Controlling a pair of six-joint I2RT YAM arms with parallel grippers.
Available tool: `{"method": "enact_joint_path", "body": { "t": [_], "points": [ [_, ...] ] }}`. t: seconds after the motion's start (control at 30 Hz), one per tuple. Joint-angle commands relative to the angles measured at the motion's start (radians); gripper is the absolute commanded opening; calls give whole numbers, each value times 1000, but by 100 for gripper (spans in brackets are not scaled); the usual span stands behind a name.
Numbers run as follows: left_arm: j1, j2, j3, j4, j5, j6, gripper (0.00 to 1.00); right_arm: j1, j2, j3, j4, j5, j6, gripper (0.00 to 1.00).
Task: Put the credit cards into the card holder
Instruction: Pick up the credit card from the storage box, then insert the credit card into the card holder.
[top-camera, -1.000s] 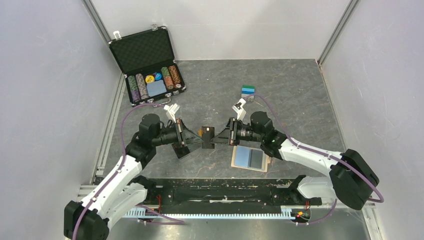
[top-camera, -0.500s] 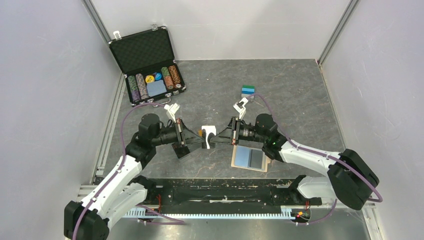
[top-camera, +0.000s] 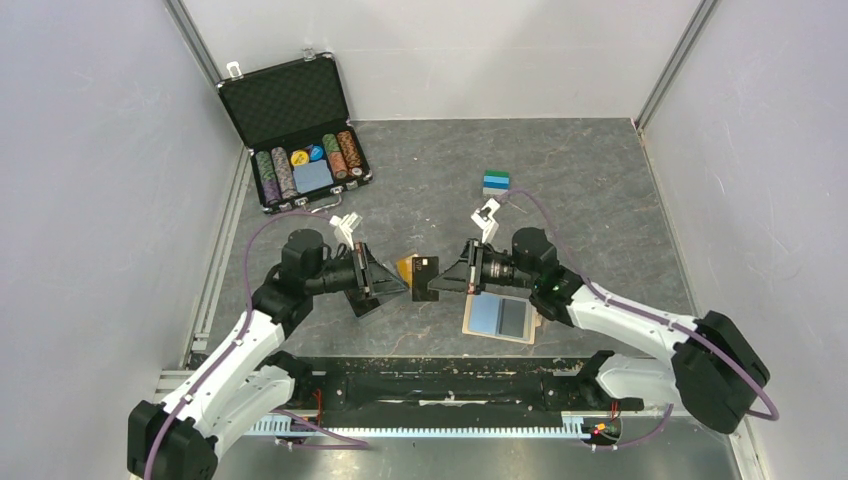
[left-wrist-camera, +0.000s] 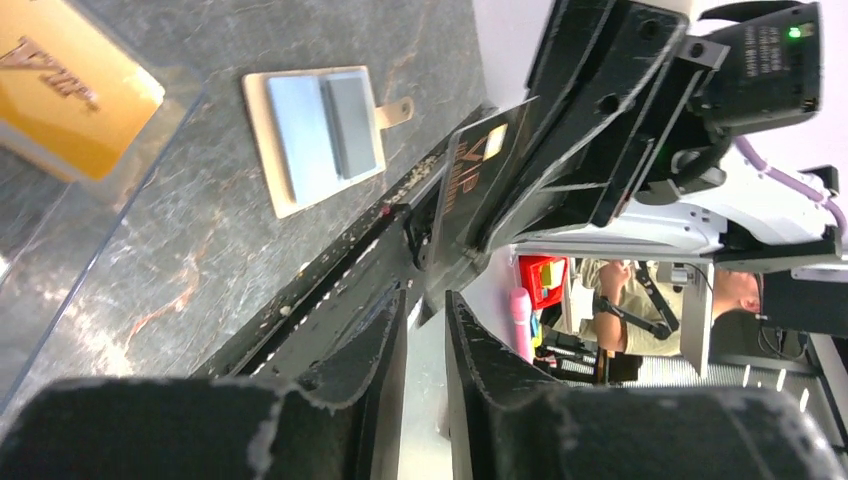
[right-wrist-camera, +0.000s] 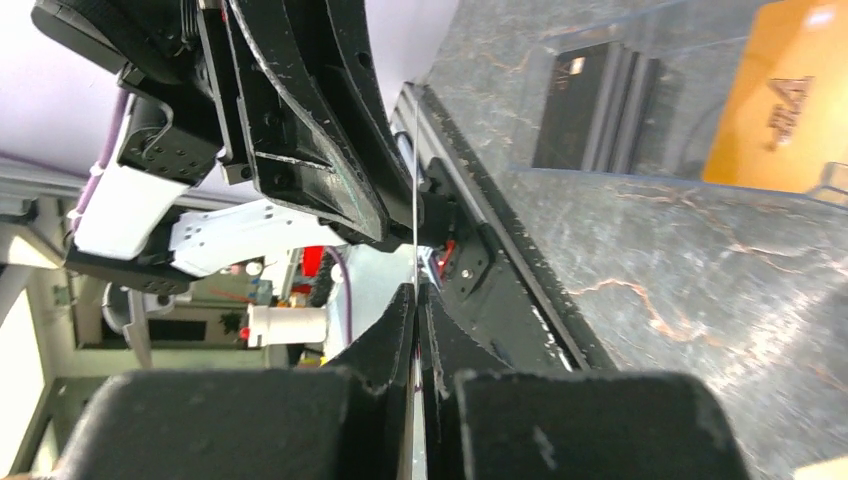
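The dark credit card (top-camera: 425, 275) hangs in the air between my two arms, lying level with its face up. My right claw (top-camera: 438, 280) is pinched tight on it, with the jaws pressed flat on both faces. It holds one end, so I think the other end is free to slide into a slot.

My left claw (top-camera: 398, 285) points at the card from the other side. Its jaws stand a little apart with nothing between them, so only the right claw carries the card.

The card holder (top-camera: 498, 317) lies open and flat on the table (top-camera: 600, 200), just beside the right arm and near the card. A blue card (top-camera: 488, 315) and a grey card (top-camera: 513, 318) sit in it side by side. I think that spot is handy, because the right claw has only a short way to go.

A clear box (right-wrist-camera: 680, 100) with an orange card (right-wrist-camera: 780, 95) in it lies on the table below the claws.
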Motion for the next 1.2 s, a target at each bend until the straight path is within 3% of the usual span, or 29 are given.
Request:
{"method": "enact_joint_path", "body": {
  "t": [0.0,0.13,0.27,0.67,0.9,1.17],
  "points": [
    [-5,1,20,-98,-65,45,27,-49,-98,0,-203,77,-134,0],
    [-41,26,33,-143,-117,66,27,-116,-186,-66,-331,92,-197,0],
    [-157,94,110,-236,-242,120,26,-193,-270,-112,-459,91,-264,0],
    [-558,540,435,-354,-599,187,19,-416,-426,-196,-767,77,-413,0],
    [-659,749,575,-384,-734,180,11,-480,-451,-239,-817,70,-458,0],
    [-695,917,643,-387,-764,152,5,-507,-434,-308,-773,50,-470,0]
  ]
}}
